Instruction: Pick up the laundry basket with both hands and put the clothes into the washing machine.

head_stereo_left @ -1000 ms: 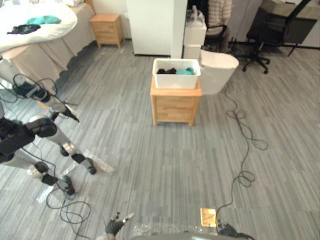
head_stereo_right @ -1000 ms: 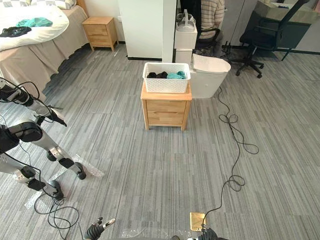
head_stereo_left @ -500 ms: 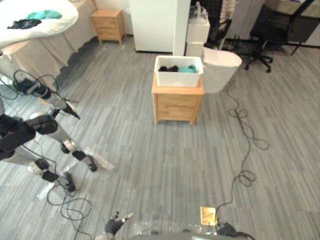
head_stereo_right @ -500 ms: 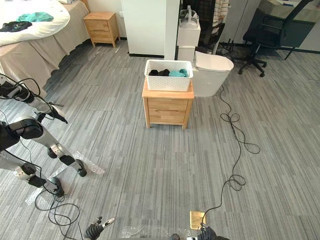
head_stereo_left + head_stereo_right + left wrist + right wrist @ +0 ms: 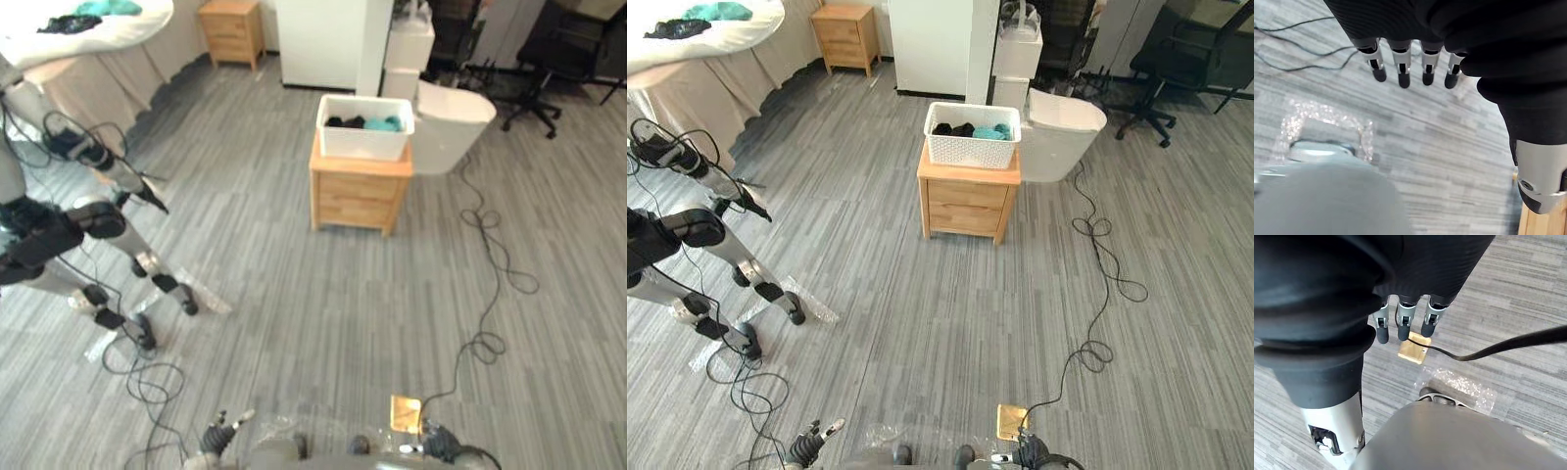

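Fingers (image 5: 1402, 68) of the left hand (image 5: 217, 434) hang straight and a little apart, holding nothing, low at the robot's left side over the grey plank floor (image 5: 323, 304). The fingers (image 5: 1403, 325) of the right hand (image 5: 439, 446) are likewise straight and empty at its right side. Well apart from both hands, across the floor ahead, the white laundry basket (image 5: 972, 147) with black and teal clothes (image 5: 970, 130) in it sits on a small wooden nightstand (image 5: 965, 201), just beside a white rounded tub (image 5: 1063, 137).

Bright, even indoor light fills the room. Shadows on the grey floor (image 5: 950, 294) are soft, faint beneath the nightstand (image 5: 966, 201). The bed cover (image 5: 88, 24) at upper left and the laundry basket (image 5: 970, 152) glare white.
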You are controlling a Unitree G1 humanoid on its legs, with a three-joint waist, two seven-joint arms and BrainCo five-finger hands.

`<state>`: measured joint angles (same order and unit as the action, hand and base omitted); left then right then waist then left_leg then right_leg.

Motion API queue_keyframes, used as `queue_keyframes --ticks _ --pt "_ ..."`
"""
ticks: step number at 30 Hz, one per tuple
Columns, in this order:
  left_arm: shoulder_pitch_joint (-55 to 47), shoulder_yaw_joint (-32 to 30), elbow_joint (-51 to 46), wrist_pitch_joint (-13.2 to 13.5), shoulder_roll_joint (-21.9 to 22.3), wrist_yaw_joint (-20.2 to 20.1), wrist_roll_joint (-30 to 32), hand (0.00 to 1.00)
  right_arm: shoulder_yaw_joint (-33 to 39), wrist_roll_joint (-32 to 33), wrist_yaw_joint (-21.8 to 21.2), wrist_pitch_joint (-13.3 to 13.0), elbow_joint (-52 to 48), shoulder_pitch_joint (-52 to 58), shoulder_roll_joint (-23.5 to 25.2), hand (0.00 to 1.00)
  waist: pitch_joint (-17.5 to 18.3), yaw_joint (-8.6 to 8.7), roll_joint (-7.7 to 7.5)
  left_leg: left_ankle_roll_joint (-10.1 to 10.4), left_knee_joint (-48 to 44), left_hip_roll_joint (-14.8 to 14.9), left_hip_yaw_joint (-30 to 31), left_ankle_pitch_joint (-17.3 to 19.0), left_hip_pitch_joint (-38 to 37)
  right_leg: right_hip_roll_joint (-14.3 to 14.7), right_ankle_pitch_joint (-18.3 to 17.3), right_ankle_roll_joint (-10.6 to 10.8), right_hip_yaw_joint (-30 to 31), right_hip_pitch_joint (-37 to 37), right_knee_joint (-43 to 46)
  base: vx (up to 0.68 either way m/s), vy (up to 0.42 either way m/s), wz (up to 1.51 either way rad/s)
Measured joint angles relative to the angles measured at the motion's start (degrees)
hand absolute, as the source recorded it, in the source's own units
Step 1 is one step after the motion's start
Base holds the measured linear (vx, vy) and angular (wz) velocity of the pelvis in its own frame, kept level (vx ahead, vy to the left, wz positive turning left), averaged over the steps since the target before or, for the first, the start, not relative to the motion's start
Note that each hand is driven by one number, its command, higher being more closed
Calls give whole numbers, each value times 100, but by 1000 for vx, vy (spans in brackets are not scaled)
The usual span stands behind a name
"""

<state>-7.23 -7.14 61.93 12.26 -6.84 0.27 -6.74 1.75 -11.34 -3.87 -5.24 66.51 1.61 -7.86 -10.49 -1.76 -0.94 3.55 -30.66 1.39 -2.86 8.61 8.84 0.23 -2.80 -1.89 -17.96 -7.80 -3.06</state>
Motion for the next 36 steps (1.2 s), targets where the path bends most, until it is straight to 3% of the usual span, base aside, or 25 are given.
queue_keyframes --ticks 2,3,6,7,9,11,12,13,14,15,16,17,19,22,23,25,27,28,29,30,32,33,34,35,36 --pt "-69 -82 -64 -20 96 7 -55 0 -75 4 4 0 -51 1 -119 0 -86 -140 94 -193 -878 337 -469 129 523 82 -82 -55 120 -67 53 -11 -6 -25" --pt "-58 -92 -64 -41 108 11 -59 0 -76 4 3 0 -50 -2 -139 0 -99 -154 123 -237 -837 368 -522 159 604 81 -95 -44 139 -79 53 40 26 -20" --pt "-36 -152 -74 -48 172 -9 -63 0 -104 -1 -2 13 -39 -24 -199 0 -94 -271 187 -184 426 213 -290 75 907 -46 -159 12 373 21 68 114 97 -32" --pt "-46 -227 -72 -50 228 -7 -63 0 -103 -1 -5 12 -58 -25 -204 0 -91 -305 191 -54 1082 135 -106 -68 954 -140 -219 82 438 64 94 225 174 -39" --pt "-55 -314 -71 -50 268 -7 -64 0 -95 0 -2 9 -40 16 -240 0 -70 -383 227 -53 1696 159 69 -288 996 -245 -367 220 591 58 159 325 217 -43" --pt "-80 -479 -66 -58 337 -4 -68 0 -46 -10 -9 14 -43 35 -244 0 -24 -396 267 -45 1742 208 131 -350 1053 -367 -652 404 730 10 374 419 250 -37" --pt "-142 -503 -72 -61 343 -16 -102 0 0 -15 -8 15 -47 107 -224 0 88 -411 269 -140 1456 187 -9 -458 1052 -540 -977 524 812 24 730 526 288 -51" --pt "-234 -523 -75 -57 350 -24 -112 0 182 -16 -9 14 -54 245 -169 0 256 -497 152 -236 1141 85 -274 -491 967 -787 -1356 740 940 183 1487 528 271 -54" --pt "-228 -563 -66 -62 315 -26 -111 0 307 -6 -13 11 -53 279 -110 0 310 -520 63 -359 1005 -31 -339 -307 925 -962 -1503 827 1004 375 2060 537 257 -36" --pt "-188 -589 -71 -64 279 -25 -111 0 584 42 -19 -12 -140 345 -8 0 351 -484 -10 -446 850 -183 -384 -51 734 -1224 -1468 854 1143 862 3532 501 235 12" --pt "-145 -557 -74 -64 197 -28 -111 0 796 91 -17 -29 -275 375 109 0 331 -331 -128 -639 798 -336 -409 120 407 -1437 -1001 752 1326 1318 5050 521 237 29" --pt "-143 -528 -73 -71 148 -31 -107 0 799 120 -18 -52 -286 368 137 0 308 -289 -157 -684 796 -398 -409 226 205 -1513 -804 682 1374 1512 5721 541 189 27" --pt "-95 -466 -118 -79 134 -39 -100 0 793 184 -20 -89 -298 365 155 0 311 -203 -154 -799 1060 -433 -358 445 -703 -1560 -720 590 1194 1900 7084 561 130 8" --pt "97 -462 -258 -67 266 -44 -94 0 797 184 -21 -102 -509 380 175 0 308 -188 -87 -787 1655 -339 -254 445 -1337 -1514 -870 477 581 2390 6803 505 34 10" --pt "208 -451 -286 -67 390 -42 -88 0 799 201 -36 -111 -636 349 130 0 250 -136 12 -706 1903 -192 -211 455 -1675 -1434 -1076 545 208 2541 6018 555 -45 11" --pt "214 -451 -290 -65 476 -34 -61 0 792 225 -30 -111 -745 330 125 0 235 -40 79 -549 2029 -13 -197 492 -1918 -1292 -1078 540 -6 2595 4915 506 -80 10" --pt "220 -432 -285 -56 548 -25 58 0 792 233 -11 -108 -766 321 141 0 237 9 98 -280 2068 193 -202 642 -2152 -1022 -625 562 8 2605 2966 420 -129 6" --pt "203 -427 -280 -56 578 -26 87 0 790 233 -11 -104 -730 325 160 0 255 -4 57 -113 2065 235 -196 740 -2256 -888 -136 524 242 2585 2094 487 -214 3" --pt "187 -447 -286 -54 576 -28 94 0 791 234 -11 -102 -721 332 177 0 268 -4 24 -42 2065 236 -180 783 -2326 -870 71 529 356 2584 1831 622 -312 13" --pt "159 -497 -272 -58 569 -20 99 0 792 245 -15 -100 -712 361 186 0 302 6 -14 61 2056 252 -109 850 -2506 -845 669 387 512 2575 1774 660 -366 22" --pt "157 -507 -202 -61 720 -25 273 0 797 239 -57 -92 -694 365 45 0 416 47 216 146 1781 553 111 793 -2512 -704 470 185 378 2584 2223 548 -325 26" --pt "130 -579 -174 -61 809 -23 356 0 804 239 -126 -92 -675 360 -36 0 459 68 378 223 1297 721 211 707 -2338 -560 193 77 248 2537 2398 524 -340 24" --pt "137 -764 -194 -62 920 -36 420 0 837 240 -149 -88 -663 354 -75 0 450 78 488 208 237 919 399 535 -1905 -387 -72 2 116 2349 2455 518 -351 20" --pt "158 -893 -194 -65 945 -33 420 0 847 239 -148 -73 -655 354 -73 0 446 80 506 157 -469 987 513 283 -1619 -311 -189 -50 69 2230 2473 568 -383 7" --pt "152 -1154 -245 -70 982 -28 410 0 831 236 -141 -41 -633 364 -72 0 407 24 468 135 -2166 1100 799 -643 -863 -121 -423 -176 44 1854 2428 451 -286 -7"
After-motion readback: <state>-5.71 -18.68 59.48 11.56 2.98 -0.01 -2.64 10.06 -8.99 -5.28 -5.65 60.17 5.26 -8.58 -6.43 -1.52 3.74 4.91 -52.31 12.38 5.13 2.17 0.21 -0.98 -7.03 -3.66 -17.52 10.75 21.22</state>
